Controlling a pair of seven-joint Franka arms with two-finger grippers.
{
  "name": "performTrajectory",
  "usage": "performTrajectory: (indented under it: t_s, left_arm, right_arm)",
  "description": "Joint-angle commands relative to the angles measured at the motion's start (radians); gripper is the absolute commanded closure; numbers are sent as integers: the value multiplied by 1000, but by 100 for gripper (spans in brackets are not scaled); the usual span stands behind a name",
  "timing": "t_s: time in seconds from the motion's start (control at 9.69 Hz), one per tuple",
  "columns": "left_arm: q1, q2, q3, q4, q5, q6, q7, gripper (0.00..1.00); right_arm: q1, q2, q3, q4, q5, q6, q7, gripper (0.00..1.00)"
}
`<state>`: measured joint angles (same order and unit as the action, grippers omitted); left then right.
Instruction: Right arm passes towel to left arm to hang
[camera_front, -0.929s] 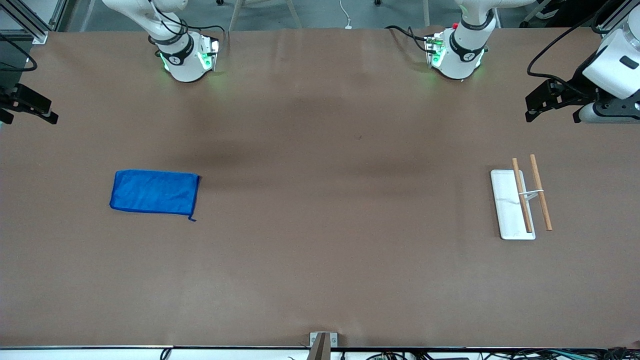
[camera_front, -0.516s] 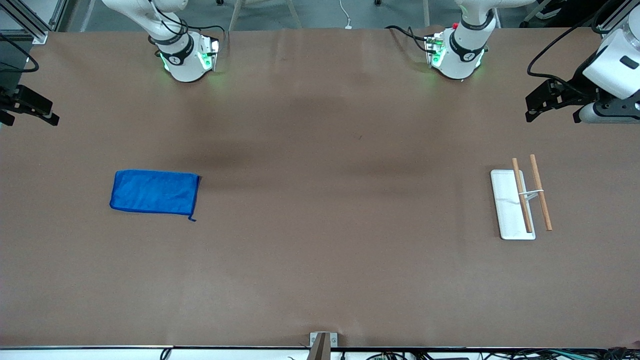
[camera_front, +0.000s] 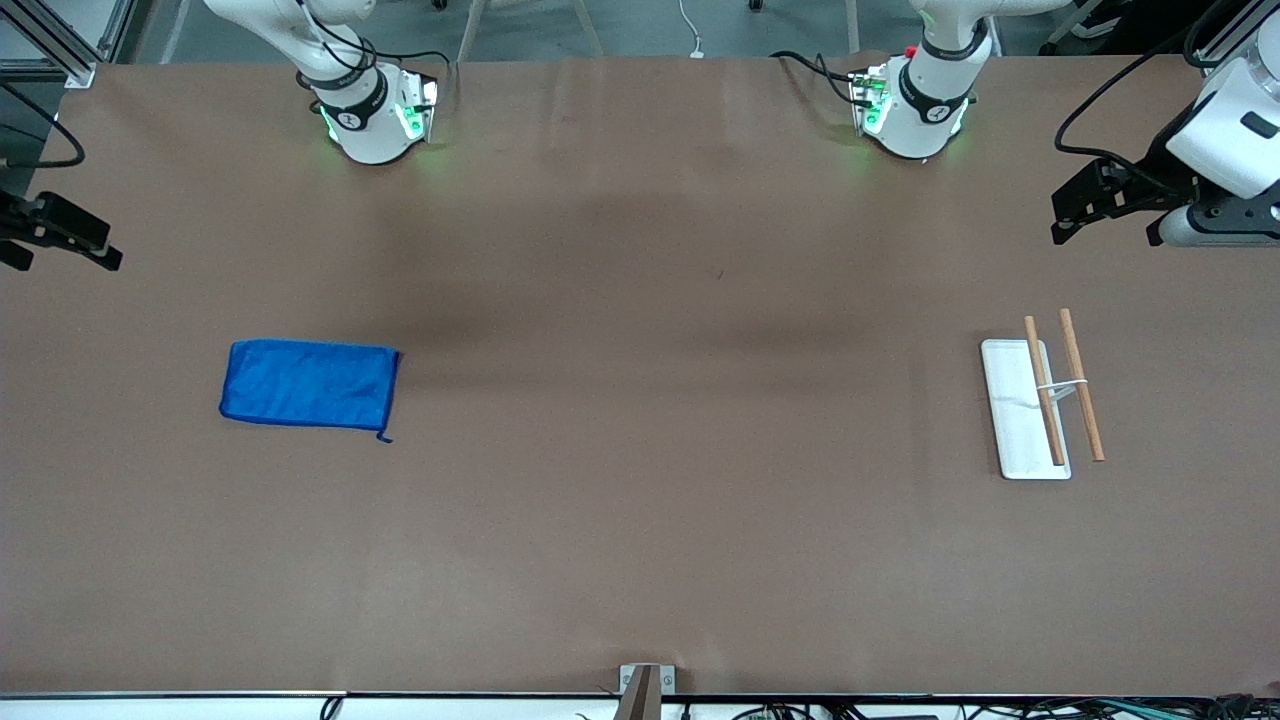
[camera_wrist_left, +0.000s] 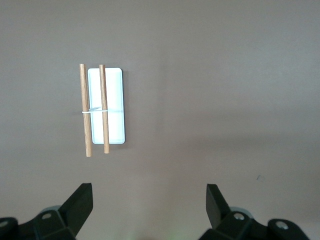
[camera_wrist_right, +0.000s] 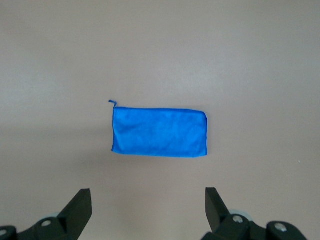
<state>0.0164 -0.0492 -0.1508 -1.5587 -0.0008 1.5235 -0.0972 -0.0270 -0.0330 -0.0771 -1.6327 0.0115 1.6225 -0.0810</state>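
Observation:
The blue folded towel (camera_front: 308, 384) lies flat on the brown table toward the right arm's end, a loose thread at one corner. It also shows in the right wrist view (camera_wrist_right: 159, 132). My right gripper (camera_front: 58, 235) hangs open and empty in the air over the table's edge at that end, apart from the towel; its open jaws show in the right wrist view (camera_wrist_right: 148, 196). My left gripper (camera_front: 1103, 203) hangs open and empty over the left arm's end of the table, and its open jaws show in the left wrist view (camera_wrist_left: 148, 192).
A small rack with a white base (camera_front: 1015, 425) and two wooden rods (camera_front: 1082, 385) stands toward the left arm's end, nearer the front camera than my left gripper. It also shows in the left wrist view (camera_wrist_left: 114, 100). Both arm bases (camera_front: 370, 120) stand along the table's back edge.
My right gripper has drifted a little toward the towel. The left arm, towel and rack have not moved.

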Motion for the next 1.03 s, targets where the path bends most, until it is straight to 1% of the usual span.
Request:
performTrajectory:
  t_s: [0.0, 0.1, 0.21, 0.31, 0.52, 0.62, 0.93]
  left_arm:
    - [-3, 23, -1, -4, 18, -3, 10, 0]
    - [-6, 23, -3, -4, 18, -3, 8, 0]
    - [-7, 23, -4, -4, 18, -3, 8, 0]
    - [-7, 23, -4, -6, 18, -5, 8, 0]
    - [-4, 23, -6, -4, 19, -5, 8, 0]
    - [-6, 23, -4, -4, 19, -5, 8, 0]
    - [-12, 28, -6, -4, 19, -5, 7, 0]
  right_arm:
    - [-16, -4, -3, -151, -12, 151, -2, 0]
    - [-27, 11, -3, -223, -12, 228, -5, 0]
    - [-30, 25, -3, -302, -12, 337, -9, 0]
    - [-39, 60, -3, -365, -12, 426, -13, 0]
    - [-37, 163, -3, -473, -12, 622, -13, 1]
    - [-33, 210, -3, -508, -12, 695, -13, 1]
    - [-31, 342, -1, -532, -10, 781, -11, 3]
